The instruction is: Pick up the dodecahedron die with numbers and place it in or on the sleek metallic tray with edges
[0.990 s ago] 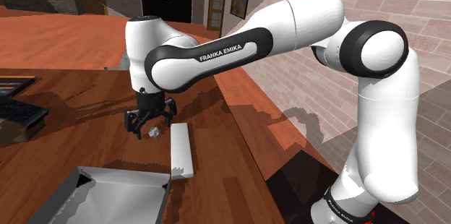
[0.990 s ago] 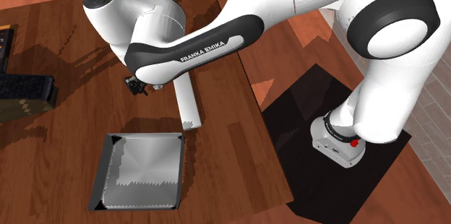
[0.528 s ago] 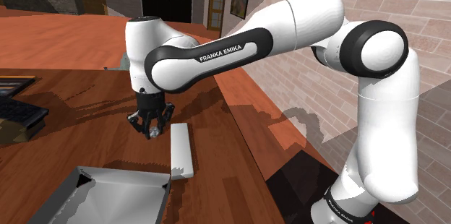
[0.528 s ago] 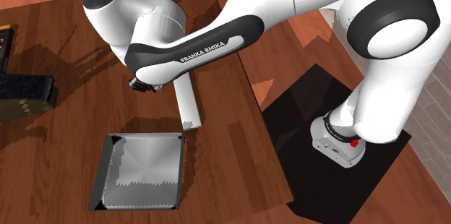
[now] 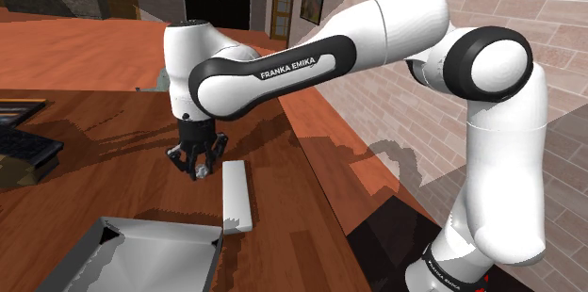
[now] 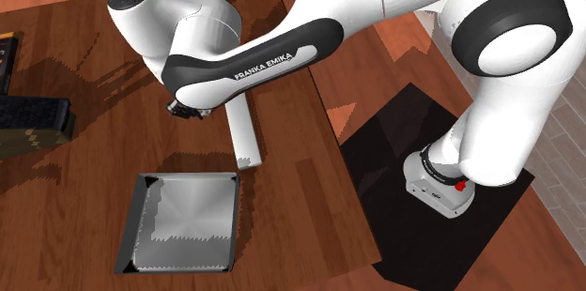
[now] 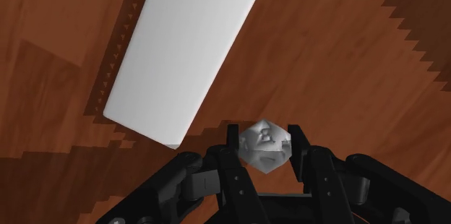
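In the shoulder view, the grey tray (image 5: 160, 229) lies at the lower left of the wooden table (image 5: 283, 177), and the picture's edge cuts off its near side. Right of it and further back, the gripper (image 5: 198, 171) points straight down. Its fingers are pinched narrowly on the small pale die (image 7: 264, 145), probably to secure the grasp for lifting. Whether the die touches the table cannot be told. A white block (image 5: 236, 196) lies just to the right. The die's numbers are unreadable.
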